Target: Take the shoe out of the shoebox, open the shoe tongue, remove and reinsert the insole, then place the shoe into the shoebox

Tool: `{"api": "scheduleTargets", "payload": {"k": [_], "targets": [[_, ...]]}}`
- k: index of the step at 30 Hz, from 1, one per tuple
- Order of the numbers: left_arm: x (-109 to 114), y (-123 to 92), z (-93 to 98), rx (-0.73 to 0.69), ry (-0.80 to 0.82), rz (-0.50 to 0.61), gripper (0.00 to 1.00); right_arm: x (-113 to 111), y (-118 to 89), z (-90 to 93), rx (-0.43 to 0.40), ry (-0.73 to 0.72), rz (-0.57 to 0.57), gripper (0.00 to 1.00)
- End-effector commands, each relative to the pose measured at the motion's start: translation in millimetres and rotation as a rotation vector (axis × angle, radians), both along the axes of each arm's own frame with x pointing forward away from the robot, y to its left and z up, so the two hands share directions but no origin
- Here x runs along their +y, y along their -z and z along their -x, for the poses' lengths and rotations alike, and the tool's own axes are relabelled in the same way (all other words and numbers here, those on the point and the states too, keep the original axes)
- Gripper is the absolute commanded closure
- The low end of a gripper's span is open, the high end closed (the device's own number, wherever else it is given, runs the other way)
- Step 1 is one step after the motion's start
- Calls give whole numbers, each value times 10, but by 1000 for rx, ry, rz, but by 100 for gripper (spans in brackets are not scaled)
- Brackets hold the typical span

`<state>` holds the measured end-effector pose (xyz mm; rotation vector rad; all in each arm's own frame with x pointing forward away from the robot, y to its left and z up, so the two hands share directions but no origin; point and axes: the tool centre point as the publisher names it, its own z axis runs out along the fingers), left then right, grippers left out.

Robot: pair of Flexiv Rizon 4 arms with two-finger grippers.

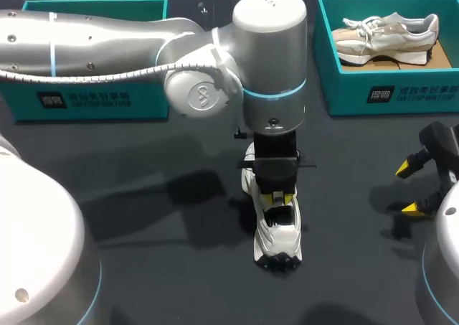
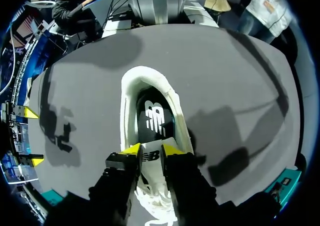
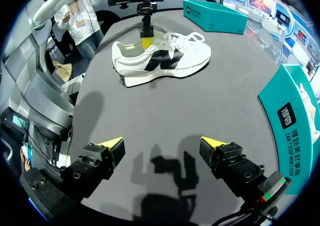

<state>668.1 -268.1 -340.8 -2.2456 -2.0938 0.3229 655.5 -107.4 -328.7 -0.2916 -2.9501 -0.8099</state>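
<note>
White sneaker (image 1: 278, 237) stands on its sole at mid-table (image 1: 179, 282), out of both boxes. Heel at the near end, toe at the far end under the left arm. Right wrist view: sneaker (image 3: 165, 61) seen side-on, black logo facing the right gripper.

Tongue (image 2: 150, 155): pinched between the two yellow tips of the left gripper (image 2: 151, 150), one tip on each side. Black insole (image 2: 152, 117) lies inside the shoe opening, ahead of the fingers, toward the heel. Head view: left gripper (image 1: 278, 196) points straight down onto the sneaker; its arm comes in from the left and reaches past the middle.

Right gripper (image 1: 409, 189): near the right edge, well apart from the sneaker, fingers spread wide, nothing between them. The wrist view shows the same, with only table under the gripper (image 3: 161, 143).

Left shoebox (image 1: 93, 99): teal, far left, interior mostly hidden by the arm. Right shoebox (image 1: 401, 88): teal, far right, holds a beige sneaker (image 1: 387, 36) on its sole.
</note>
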Motion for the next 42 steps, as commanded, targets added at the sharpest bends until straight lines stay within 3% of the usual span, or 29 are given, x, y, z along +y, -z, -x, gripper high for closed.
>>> {"api": "scheduleTargets", "payload": {"k": [1, 5, 12, 16, 20, 21, 23, 35, 37, 39, 41, 42], "targets": [[85, -151, 23, -20, -7, 4, 76, 7, -2, 14, -2, 2, 4, 0], [93, -171, 12, -25, -19, 3, 75, 7, -2, 14, -2, 2, 4, 0], [57, 46, 30, 20, -30, -25, 76, 7, -2, 14, -2, 2, 4, 0], [100, -112, 85, 17, -35, -9, 71, 7, -2, 14, -2, 2, 4, 0], [166, -350, 144, 10, -93, -7, 43, 7, -2, 14, -2, 2, 4, 0], [180, -411, 169, 2, -144, -5, 25, 7, -2, 14, -2, 2, 4, 0], [216, -534, 194, 19, -266, -20, 0, 7, -2, 14, -2, 2, 4, 0], [247, -604, 217, 1, -300, -40, 0, 7, -2, 14, -2, 2, 4, 0], [265, -584, 340, -13, -368, -47, 0, 7, -2, 14, -2, 2, 4, 0], [236, -591, 463, -40, -570, -114, 0, 7, -2, 14, -2, 2, 4, 0], [188, -603, 596, 44, -906, -224, 0, 7, -2, 14, -2, 2, 4, 0], [183, -614, 699, -40, -983, -226, 0, 7, -2, 14, -2, 2, 4, 0]]}}
